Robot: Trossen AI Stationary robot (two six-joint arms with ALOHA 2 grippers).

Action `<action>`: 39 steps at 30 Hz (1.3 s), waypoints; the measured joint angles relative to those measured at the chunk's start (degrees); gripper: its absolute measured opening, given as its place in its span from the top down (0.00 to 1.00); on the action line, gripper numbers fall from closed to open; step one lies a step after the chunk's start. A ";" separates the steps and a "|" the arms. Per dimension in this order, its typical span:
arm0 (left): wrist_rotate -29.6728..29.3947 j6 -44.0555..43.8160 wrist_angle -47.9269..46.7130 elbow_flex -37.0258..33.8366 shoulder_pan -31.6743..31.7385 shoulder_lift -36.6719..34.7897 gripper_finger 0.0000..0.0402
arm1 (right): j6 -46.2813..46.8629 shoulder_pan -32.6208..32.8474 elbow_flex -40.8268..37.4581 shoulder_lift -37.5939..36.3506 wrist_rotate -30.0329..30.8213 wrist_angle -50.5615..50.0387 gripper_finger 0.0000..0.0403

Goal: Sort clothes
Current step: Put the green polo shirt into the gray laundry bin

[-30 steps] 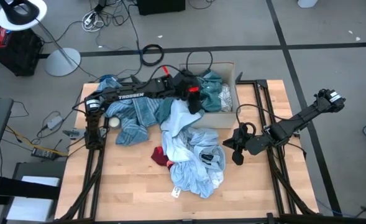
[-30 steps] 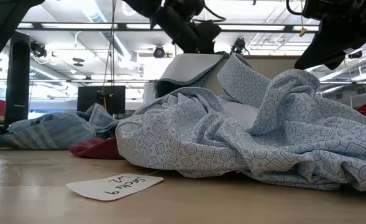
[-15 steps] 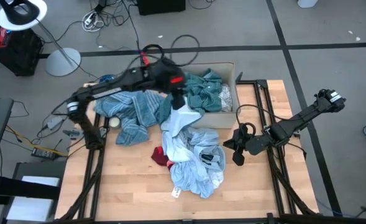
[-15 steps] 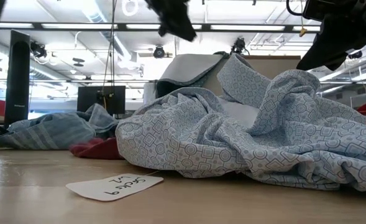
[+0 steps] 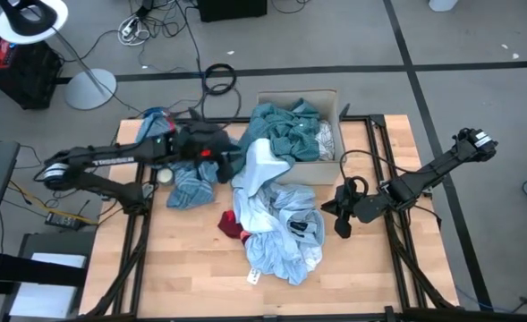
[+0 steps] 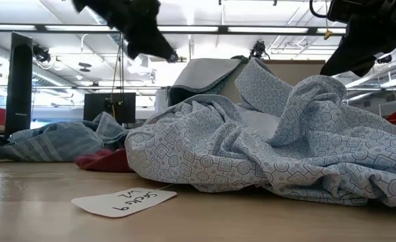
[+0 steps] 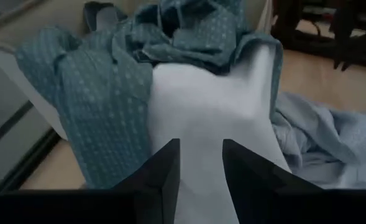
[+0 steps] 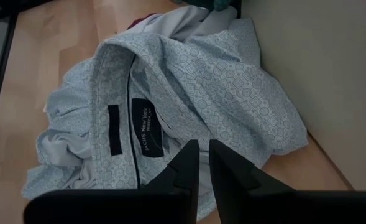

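With the teal shirt (image 5: 285, 132) in the box (image 5: 333, 100), the left gripper (image 5: 216, 154) hovered empty and parted over the striped cloth (image 5: 191, 183), likely needing to pinch the next garment.

Even, bright light falls from above: in the low view rows of ceiling strip lights (image 6: 204, 28) glow white and slightly blown out behind the table. From overhead, shadows are soft and short, gathering only in the folds of the patterned shirt (image 5: 276, 228) and under the left arm (image 5: 129, 159). The left gripper (image 6: 140, 37) is a dark, motion-smeared silhouette against the bright ceiling. In the left wrist view the fingers (image 7: 164, 174) are dark and crisp-edged, and the pale blue shirt (image 7: 214, 118) just beyond them is nearly washed out. The right wrist view is sharper, the collar label (image 8: 148, 134) almost legible.
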 joint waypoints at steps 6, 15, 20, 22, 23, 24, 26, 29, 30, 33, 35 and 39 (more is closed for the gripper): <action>0.24 -1.61 11.96 -12.33 -0.13 -0.96 0.69 | 0.07 0.00 0.00 0.13 0.03 0.15 0.90; 1.55 -2.37 26.30 -20.17 -0.13 3.21 0.69 | -0.51 0.00 0.00 0.15 0.18 0.87 0.90; 1.12 -1.10 30.54 -20.46 0.34 8.45 0.69 | -0.70 -0.04 0.00 0.17 0.74 0.87 0.90; -0.35 -1.06 31.84 -20.49 0.77 11.35 0.69 | -1.33 -0.04 0.00 0.15 0.79 1.47 0.90; -0.80 -1.04 32.86 -20.53 1.09 12.95 0.69 | -1.52 -0.04 0.00 0.15 0.79 1.42 0.90; -1.05 -1.04 34.39 -20.53 1.40 14.70 0.69 | -1.59 -0.04 0.00 0.15 0.78 1.30 0.90; -1.32 -1.06 36.71 -20.51 2.03 17.37 0.69 | -1.79 -0.09 0.00 0.12 0.76 1.55 0.90; -1.31 -1.77 38.06 -20.40 2.60 20.91 0.71 | -2.17 -0.46 0.00 0.15 0.74 1.57 0.90; -1.32 -2.56 37.56 -20.42 2.65 21.49 0.73 | -2.24 -0.67 0.00 0.12 0.76 1.78 0.90; -1.14 -2.79 37.56 -20.42 2.65 21.78 0.92 | -2.68 -0.96 0.00 0.15 0.76 1.64 0.90; -0.39 -2.99 38.61 -20.42 2.65 21.11 0.97 | -2.68 -1.07 0.00 0.15 0.76 1.83 0.90; -0.34 -3.10 39.82 -20.09 2.65 16.38 0.99 | -2.68 -1.07 0.00 0.15 0.76 1.68 0.90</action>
